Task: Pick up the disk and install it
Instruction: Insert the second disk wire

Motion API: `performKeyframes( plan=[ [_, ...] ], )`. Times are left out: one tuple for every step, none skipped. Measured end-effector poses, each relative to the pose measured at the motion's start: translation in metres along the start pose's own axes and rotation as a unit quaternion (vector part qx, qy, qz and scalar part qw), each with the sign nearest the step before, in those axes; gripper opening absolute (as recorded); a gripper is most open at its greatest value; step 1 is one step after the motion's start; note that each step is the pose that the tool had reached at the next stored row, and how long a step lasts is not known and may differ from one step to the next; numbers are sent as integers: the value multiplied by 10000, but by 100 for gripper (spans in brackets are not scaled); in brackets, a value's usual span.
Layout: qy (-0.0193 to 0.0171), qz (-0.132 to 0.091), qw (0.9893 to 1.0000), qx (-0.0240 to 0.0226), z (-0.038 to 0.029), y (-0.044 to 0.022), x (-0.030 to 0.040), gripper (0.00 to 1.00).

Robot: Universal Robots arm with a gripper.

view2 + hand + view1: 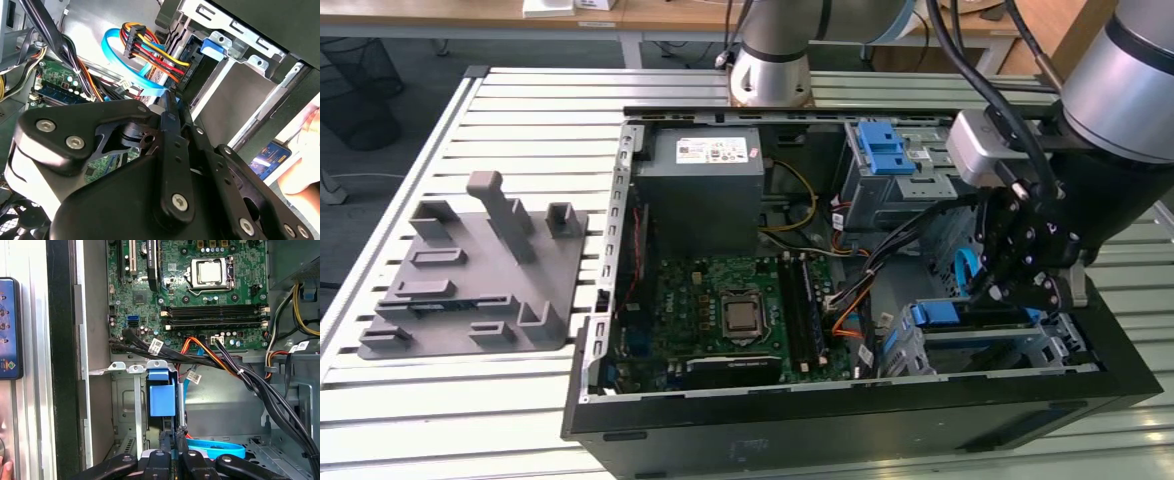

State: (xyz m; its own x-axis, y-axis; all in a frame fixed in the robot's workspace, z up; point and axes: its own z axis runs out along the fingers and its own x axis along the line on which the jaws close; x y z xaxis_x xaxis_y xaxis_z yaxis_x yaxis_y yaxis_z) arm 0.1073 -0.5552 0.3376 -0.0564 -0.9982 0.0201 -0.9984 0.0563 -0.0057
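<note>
Black gripper (172, 107) linkage sits closest to the lens in the second wrist view, its two fingers (169, 125) drawn tightly together with no visible gap. Between their tips lies a thin edge leading down toward the drive bay (240, 95); whether the fingers actually pinch the disk cannot be told from that view.

Exterior view: the gripper (1014, 290) hangs inside the open computer case (854, 420), at the exterior view's right, directly above the metal bay (987, 345) in the lower corner. The disk (974, 315) sits in that bay, its blue rail showing just below the fingertips, touching or nearly touching them.

First wrist view: the gripper (172, 437) points straight at the blue end piece of the disk (162, 392), which stands in the slot of the bay (125, 405), just beyond the closed fingertips. A blue flat cable (215, 447) curves beside the fingers. The motherboard (200, 295) lies farther off, with black and orange cables (200, 352) crossing between it and the bay.

A grey fixture tray (467, 275) rests on the slatted table (520, 110), well apart from the case.
</note>
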Motion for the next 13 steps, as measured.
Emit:
performKeyframes(
  plan=[
    [-1,0,10000,0,1,0,0,16],
    [0,0,10000,0,2,0,1,16],
    [0,0,10000,0,3,0,2,16],
    [0,0,10000,0,4,0,3,16],
    [0,0,10000,0,5,0,3,16],
    [0,0,10000,0,7,0,4,16],
    [0,0,10000,0,8,0,5,16],
    [1,0,10000,0,9,0,5,16],
    [1,0,10000,0,10,0,6,16],
    [1,0,10000,0,11,-1,6,16],
    [0,0,10000,0,12,-1,6,16],
    [0,0,10000,0,12,0,6,16],
    [0,0,10000,0,13,0,6,16]
  ],
)
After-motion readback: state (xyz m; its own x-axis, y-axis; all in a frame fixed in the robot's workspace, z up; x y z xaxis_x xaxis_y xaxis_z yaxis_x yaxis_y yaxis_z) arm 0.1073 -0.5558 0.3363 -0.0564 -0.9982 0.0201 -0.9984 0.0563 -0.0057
